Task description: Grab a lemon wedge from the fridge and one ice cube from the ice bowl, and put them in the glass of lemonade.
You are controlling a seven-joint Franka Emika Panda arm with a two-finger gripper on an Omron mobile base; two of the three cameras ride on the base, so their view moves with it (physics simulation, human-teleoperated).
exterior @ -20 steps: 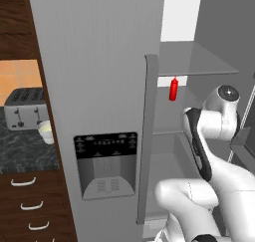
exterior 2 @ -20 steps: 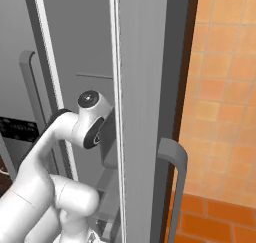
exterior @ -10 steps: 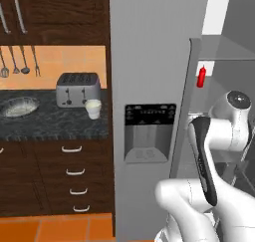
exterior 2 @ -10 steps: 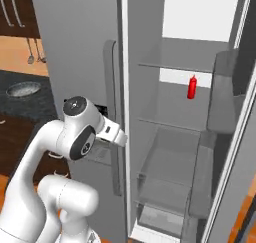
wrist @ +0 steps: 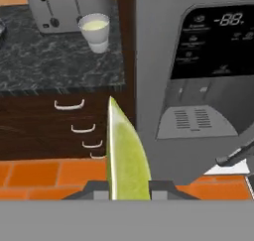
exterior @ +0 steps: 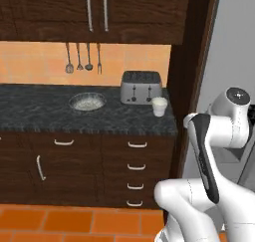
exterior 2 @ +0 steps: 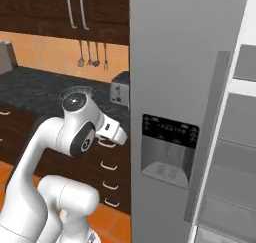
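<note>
In the hand view a yellow-green lemon wedge [wrist: 127, 155] stands upright between the two dark finger tips, and my gripper [wrist: 128, 189] is shut on it. Beyond it, on the dark counter [wrist: 49, 61], the glass of lemonade [wrist: 95, 30] stands in front of the silver toaster [wrist: 67, 7]. The left base view has the glass of lemonade [exterior: 159, 106] right of the ice bowl [exterior: 86, 101]. The fridge [wrist: 208, 76] with its black dispenser panel [exterior 2: 170, 137] rises to the right of the counter. My hand [exterior 2: 113, 132] hangs left of the fridge, at drawer height.
The toaster [exterior: 141, 86] sits at the back of the counter [exterior: 45, 116], close behind the glass. Utensils [exterior: 82, 59] hang on the wall. Dark drawers [exterior: 137, 166] are below. The fridge's right side [exterior 2: 240, 137] stands open, showing shelves. An orange tile floor [exterior: 74, 221] lies in front.
The whole picture has swung left from the fridge interior to the counter, so the base has moved. The arm rode along with the lemon wedge held.
</note>
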